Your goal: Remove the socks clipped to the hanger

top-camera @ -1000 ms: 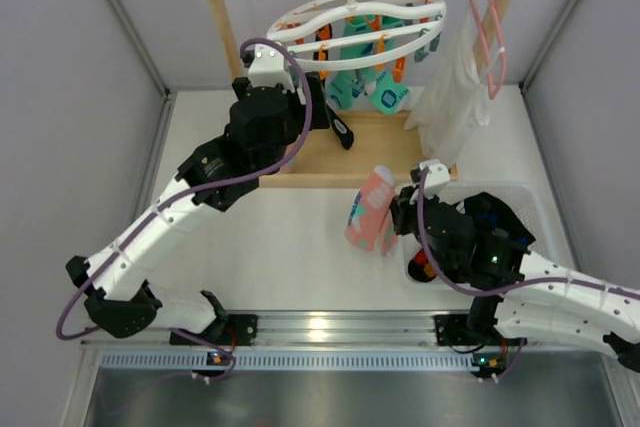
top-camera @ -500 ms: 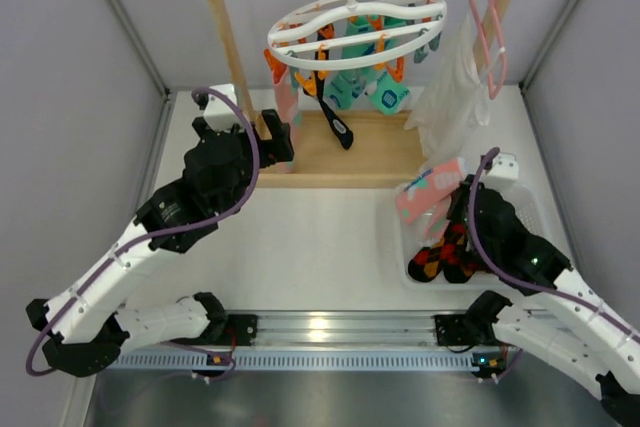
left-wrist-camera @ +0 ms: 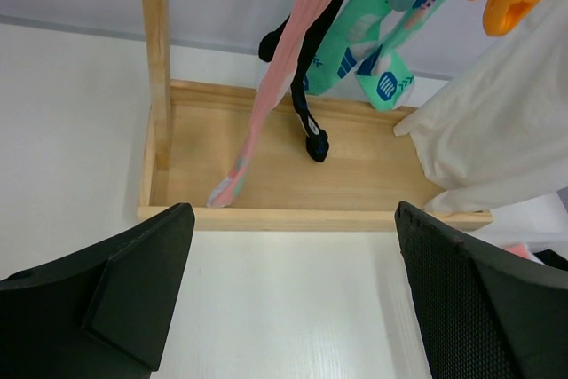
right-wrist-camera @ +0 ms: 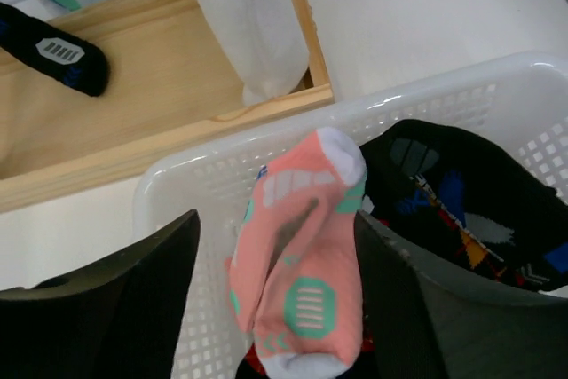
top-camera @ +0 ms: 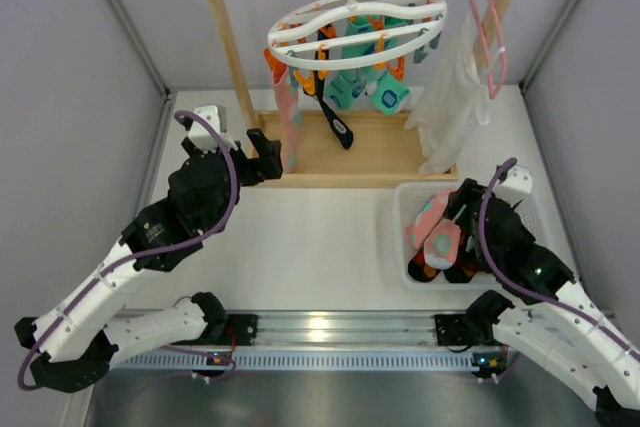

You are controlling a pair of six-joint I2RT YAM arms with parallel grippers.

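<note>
The white ring hanger (top-camera: 355,15) hangs by its hook from the wooden rail. A long pink sock (top-camera: 290,122), a black sock (top-camera: 336,125) and teal socks (top-camera: 365,82) are clipped under it. My left gripper (top-camera: 266,152) is open and empty, raised in front of the frame, facing the pink sock (left-wrist-camera: 266,122) and the black sock (left-wrist-camera: 307,126). My right gripper (right-wrist-camera: 275,219) stands open over the white basket (right-wrist-camera: 191,179). A short pink sock (right-wrist-camera: 306,264) with teal patches lies loose below its spread fingers, in the basket (top-camera: 398,215).
Dark and orange argyle socks (top-camera: 432,269) lie in the basket. A white garment (top-camera: 450,97) hangs on a pink wire hanger (top-camera: 490,27) at the rail's right end. The wooden frame's base (left-wrist-camera: 293,170) lies just beyond my left fingers.
My right gripper carried the short pink sock right to the basket and opened its jaws. My left arm drew back from the hanger, down and to the left.
</note>
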